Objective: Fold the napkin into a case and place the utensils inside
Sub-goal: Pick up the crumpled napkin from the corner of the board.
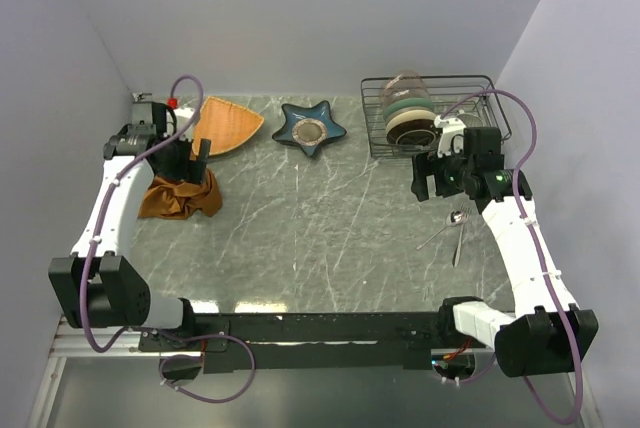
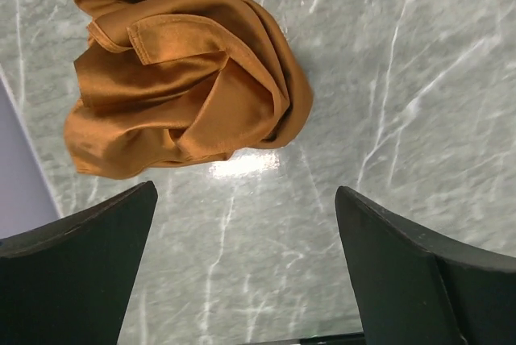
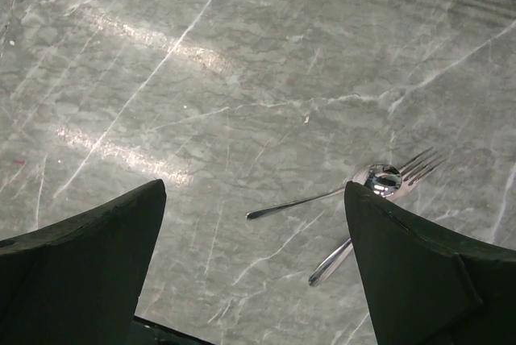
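Observation:
The rust-orange napkin (image 1: 181, 197) lies crumpled in a heap at the table's left; it fills the upper left of the left wrist view (image 2: 181, 79). My left gripper (image 1: 190, 160) hangs open and empty just beyond it, fingers (image 2: 76, 272) spread. A silver spoon (image 1: 441, 229) and fork (image 1: 459, 241) lie crossed at the right, the spoon's bowl on the fork's tines; the spoon (image 3: 322, 197) and fork (image 3: 355, 240) also show in the right wrist view. My right gripper (image 1: 430, 177) is open and empty above the table beyond them. No folded case is in view.
A wire rack (image 1: 435, 113) with stacked dishes stands at the back right. A blue star-shaped dish (image 1: 310, 128) sits at the back middle, a light orange woven triangular plate (image 1: 226, 125) at the back left. Purple walls close in on both sides.

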Robot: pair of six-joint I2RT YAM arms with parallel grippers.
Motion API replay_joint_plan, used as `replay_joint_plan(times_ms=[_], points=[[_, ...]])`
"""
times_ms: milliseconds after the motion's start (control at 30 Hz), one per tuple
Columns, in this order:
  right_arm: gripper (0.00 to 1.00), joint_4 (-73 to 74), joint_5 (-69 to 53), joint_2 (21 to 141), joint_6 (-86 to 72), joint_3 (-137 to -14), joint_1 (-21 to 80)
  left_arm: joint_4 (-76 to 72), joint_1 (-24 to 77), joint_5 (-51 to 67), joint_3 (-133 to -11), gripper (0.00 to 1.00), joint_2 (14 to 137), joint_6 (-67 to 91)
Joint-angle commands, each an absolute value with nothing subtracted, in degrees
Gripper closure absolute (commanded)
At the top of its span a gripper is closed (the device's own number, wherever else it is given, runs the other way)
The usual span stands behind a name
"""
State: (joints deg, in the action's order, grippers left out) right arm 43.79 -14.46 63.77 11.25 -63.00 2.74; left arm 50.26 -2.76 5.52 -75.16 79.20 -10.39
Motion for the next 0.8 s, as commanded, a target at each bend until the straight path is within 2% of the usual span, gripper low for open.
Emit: replay_joint_plan(times_ms=[0, 600, 733, 767], points=[[0.0, 43.8, -14.6, 62.0, 12.6, -63.8, 3.1, 50.1, -1.1, 0.3, -75.5, 0.01, 79.9, -16.3], [0.0, 45.0, -11.4, 58.9, 13.2, -61.2, 2.9, 44.7, -1.2, -9.3, -75.0, 0.02, 98.2, -17.3], [0.0, 44.8, -10.9, 59.2, 13.3, -61.7, 2.9, 45.3, -1.1, -7.4, -74.9, 0.14, 99.1, -17.9], [0.0, 44.8, -10.7, 59.2, 13.2, -61.7, 2.9, 45.8, -1.2, -6.6, -75.2, 0.22, 99.4, -18.1]])
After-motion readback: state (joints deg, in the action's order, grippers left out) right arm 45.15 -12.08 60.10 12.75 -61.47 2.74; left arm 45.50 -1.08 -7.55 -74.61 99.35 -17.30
